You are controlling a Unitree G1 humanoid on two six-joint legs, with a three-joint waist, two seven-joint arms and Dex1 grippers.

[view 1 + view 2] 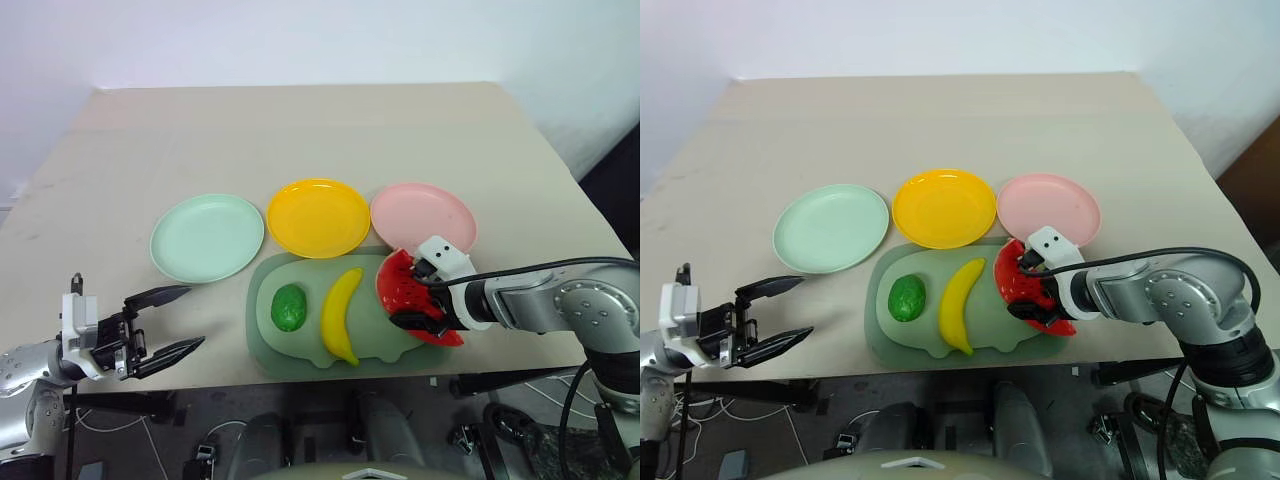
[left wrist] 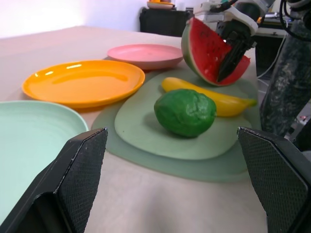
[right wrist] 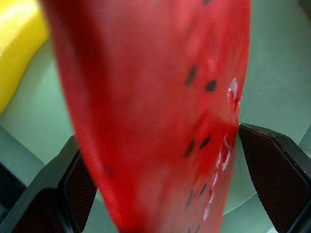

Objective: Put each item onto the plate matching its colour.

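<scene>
Watermelon wedge [image 1: 408, 290] sits right between the two black fingers of my right pincer [image 1: 415, 298]. The fingers stand wide apart, one on each side of the red slice, and I cannot tell if they press on it. The wedge is on the right end of the big pig-shaped board [image 1: 300, 340], standing up on its edge. Just beside it on the board lies the yellow banana [image 1: 341, 314], and next to that the small green fruit [image 1: 289, 307].

Behind the board, three plates stand in a row on the table [image 1: 300, 130]. The pink plate [image 1: 440, 205] is near my right pincer. The yellow plate [image 1: 318, 216] is in the middle, and the green plate [image 1: 207, 236] is on the left. All three plates have no fruit on them.

My left pincer [image 1: 165, 320] hangs at the front left edge of the table, well apart from the fruit. Its fingers are spread wide and it holds nothing.
</scene>
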